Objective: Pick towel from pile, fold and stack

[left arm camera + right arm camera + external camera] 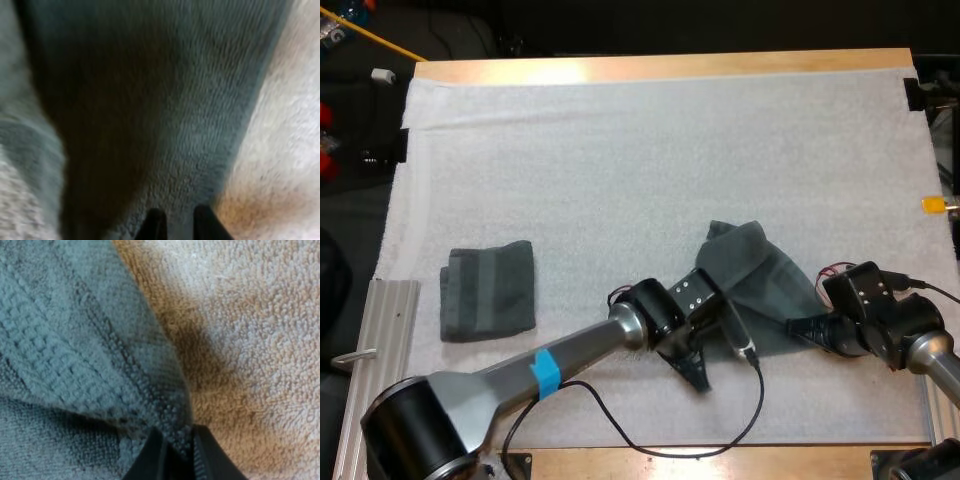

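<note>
Grey-green crumpled towel is clenched between the left fingers and the right fingers; a folded towel is laid well apart.

You have a wooden table with a white mat covering nearly all of its top. Two dark grey-green towels lie on the mat: a folded towel close to the mat's left edge, and a crumpled towel toward the mat's near right corner, well apart from the first.
</note>
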`<state>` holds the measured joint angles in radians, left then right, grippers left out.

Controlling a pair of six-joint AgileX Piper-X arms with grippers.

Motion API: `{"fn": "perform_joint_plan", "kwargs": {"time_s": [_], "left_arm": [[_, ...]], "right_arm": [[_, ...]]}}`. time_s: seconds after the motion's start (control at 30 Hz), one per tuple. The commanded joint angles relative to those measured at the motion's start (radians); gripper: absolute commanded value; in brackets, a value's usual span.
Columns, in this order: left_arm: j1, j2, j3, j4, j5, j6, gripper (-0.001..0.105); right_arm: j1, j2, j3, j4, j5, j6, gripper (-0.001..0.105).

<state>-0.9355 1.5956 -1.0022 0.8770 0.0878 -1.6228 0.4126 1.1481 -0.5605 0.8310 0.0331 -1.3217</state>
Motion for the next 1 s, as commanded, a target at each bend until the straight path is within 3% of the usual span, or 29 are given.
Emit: {"fn": "perform_joint_plan", "kwargs": {"time_s": [0.0,0.2,0.47,0.53,0.63,0.7,0.87,0.97], "left_arm": [[-0.004,-0.038,-0.025,0.035,-0.01,-0.011,0.009],[-0.004,-0.165,-0.048,0.108,-0.088,-0.008,0.009],[-0.004,-0.193,-0.048,0.081,-0.083,0.035,0.012],[-0.004,-0.164,-0.048,0.084,-0.058,0.045,0.02],[-0.004,-0.112,-0.048,0.084,-0.007,0.045,0.044],[-0.004,-0.069,-0.048,0.084,0.016,0.045,0.055],[-0.009,0.012,-0.048,0.084,0.021,0.053,0.04],[-0.029,0.051,-0.048,0.084,0.021,0.068,0.039]], "right_arm": [[-0.002,-0.016,-0.004,0.022,0.008,-0.006,0.0],[-0.002,-0.104,-0.064,0.047,0.008,-0.025,0.0],[-0.002,-0.174,-0.105,0.066,0.008,-0.024,0.0],[-0.002,-0.172,-0.1,0.074,0.008,-0.024,0.0],[-0.002,-0.172,-0.097,0.078,0.008,-0.02,0.0],[-0.002,-0.172,-0.097,0.08,0.008,-0.018,0.0],[-0.002,-0.172,-0.097,0.08,0.008,-0.018,0.0],[-0.002,-0.172,-0.097,0.08,0.011,-0.012,0.0]]}}
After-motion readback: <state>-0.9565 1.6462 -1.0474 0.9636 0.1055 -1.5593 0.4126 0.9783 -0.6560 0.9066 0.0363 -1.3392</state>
